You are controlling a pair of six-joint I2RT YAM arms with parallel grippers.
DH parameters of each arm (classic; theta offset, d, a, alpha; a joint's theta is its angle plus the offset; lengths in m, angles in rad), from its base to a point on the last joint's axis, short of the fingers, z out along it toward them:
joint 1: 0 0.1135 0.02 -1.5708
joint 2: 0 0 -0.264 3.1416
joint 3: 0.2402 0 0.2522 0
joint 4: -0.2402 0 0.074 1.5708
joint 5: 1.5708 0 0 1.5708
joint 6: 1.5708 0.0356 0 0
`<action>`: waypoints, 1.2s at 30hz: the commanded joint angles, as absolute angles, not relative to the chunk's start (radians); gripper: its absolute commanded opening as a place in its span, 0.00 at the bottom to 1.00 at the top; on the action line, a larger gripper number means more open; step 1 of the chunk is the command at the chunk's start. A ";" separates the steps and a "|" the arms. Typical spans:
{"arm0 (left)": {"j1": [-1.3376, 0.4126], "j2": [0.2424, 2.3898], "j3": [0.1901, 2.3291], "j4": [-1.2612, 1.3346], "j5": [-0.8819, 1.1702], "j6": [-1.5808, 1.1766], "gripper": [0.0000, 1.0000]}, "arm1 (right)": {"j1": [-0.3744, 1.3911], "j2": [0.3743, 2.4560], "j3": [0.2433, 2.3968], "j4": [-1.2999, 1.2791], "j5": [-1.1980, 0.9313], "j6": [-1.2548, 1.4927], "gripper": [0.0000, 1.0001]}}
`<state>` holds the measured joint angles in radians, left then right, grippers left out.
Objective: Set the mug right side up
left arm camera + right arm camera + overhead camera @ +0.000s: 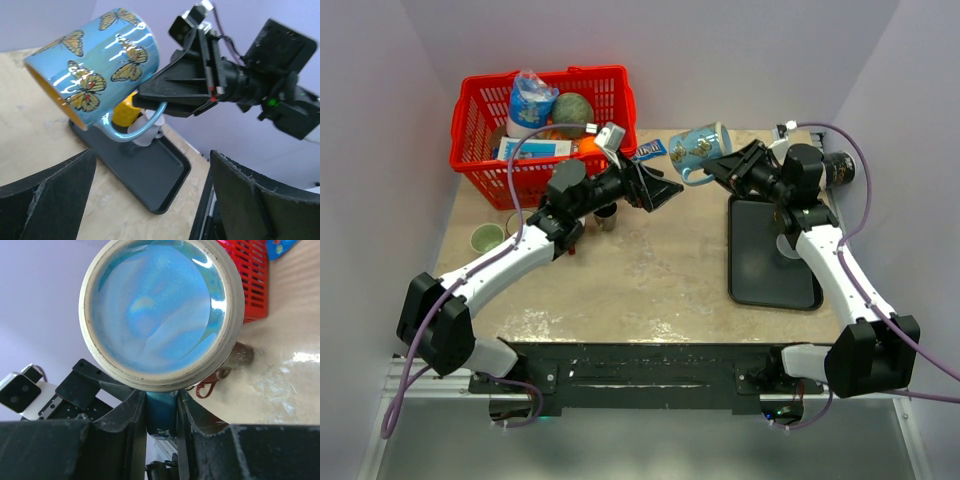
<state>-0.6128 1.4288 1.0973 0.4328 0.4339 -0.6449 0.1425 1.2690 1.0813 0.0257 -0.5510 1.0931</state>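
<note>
The mug is light blue with butterflies and a yellow inside. It hangs in the air on its side, mouth toward the left, above the table's back middle. My right gripper is shut on its handle; the mug's base fills the right wrist view. In the left wrist view the mug is at upper left with the right gripper to the right of it. My left gripper is open and empty, just left of and below the mug, not touching it.
A dark tray lies at the right, with a white and yellow thing at its far end. A red basket of groceries stands at the back left. A metal cup and a green cup stand near the left arm.
</note>
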 commanded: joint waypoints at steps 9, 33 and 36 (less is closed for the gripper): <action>-0.606 1.509 1.144 0.630 0.488 -0.945 0.99 | 0.153 1.238 1.158 0.397 -0.655 1.198 0.00; -0.604 1.629 1.163 1.020 0.535 -1.356 0.76 | 0.204 1.163 1.026 0.634 -0.723 1.252 0.00; -0.606 1.629 1.160 1.032 0.537 -1.382 0.59 | 0.209 1.158 1.019 0.634 -0.721 1.244 0.00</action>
